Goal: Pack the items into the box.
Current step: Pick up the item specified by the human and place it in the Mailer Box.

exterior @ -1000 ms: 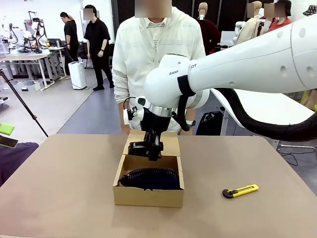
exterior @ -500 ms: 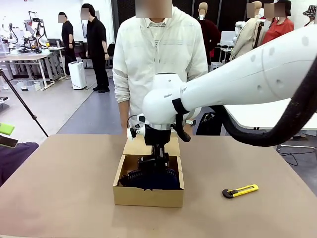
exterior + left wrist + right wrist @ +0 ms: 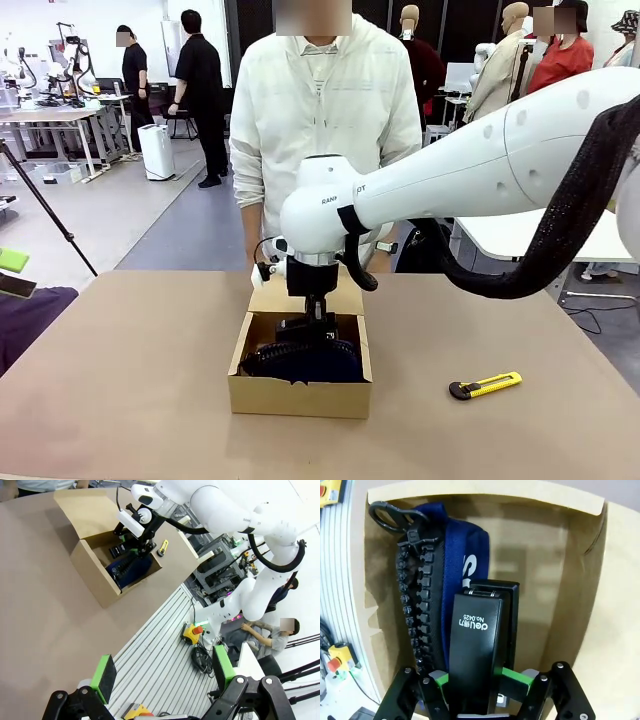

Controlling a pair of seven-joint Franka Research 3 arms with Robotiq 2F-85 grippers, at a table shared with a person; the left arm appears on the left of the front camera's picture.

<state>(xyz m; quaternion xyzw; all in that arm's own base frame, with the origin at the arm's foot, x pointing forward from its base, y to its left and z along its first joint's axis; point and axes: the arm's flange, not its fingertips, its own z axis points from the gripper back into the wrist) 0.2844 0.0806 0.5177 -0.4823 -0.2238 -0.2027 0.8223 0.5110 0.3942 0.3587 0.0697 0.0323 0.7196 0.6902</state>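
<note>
The brown cardboard box [image 3: 298, 396] sits mid-table with its flap lid [image 3: 272, 298] folded back toward the person. Inside lies the navy-blue bundle [image 3: 305, 362] with its black ribbed edge [image 3: 415, 615]. My right gripper [image 3: 308, 328] reaches down into the box, shut on the black stapler [image 3: 479, 640], which hangs beside the bundle [image 3: 470, 560] over the bare box floor [image 3: 535, 570]. In the left wrist view the box [image 3: 92, 575] lies far off, and my left gripper [image 3: 162, 672] stands open with its green pads [image 3: 104, 676] wide apart, holding nothing.
A yellow-and-black utility knife [image 3: 485, 385] lies on the table right of the box. The person [image 3: 320, 110] stands at the far edge right behind the box. A dark cloth [image 3: 25, 315] lies at the table's left edge. The table [image 3: 120, 380] is otherwise bare on both sides of the box.
My right gripper has lowered with the stapler from above the box's back edge down into the box, next to the bundle.
</note>
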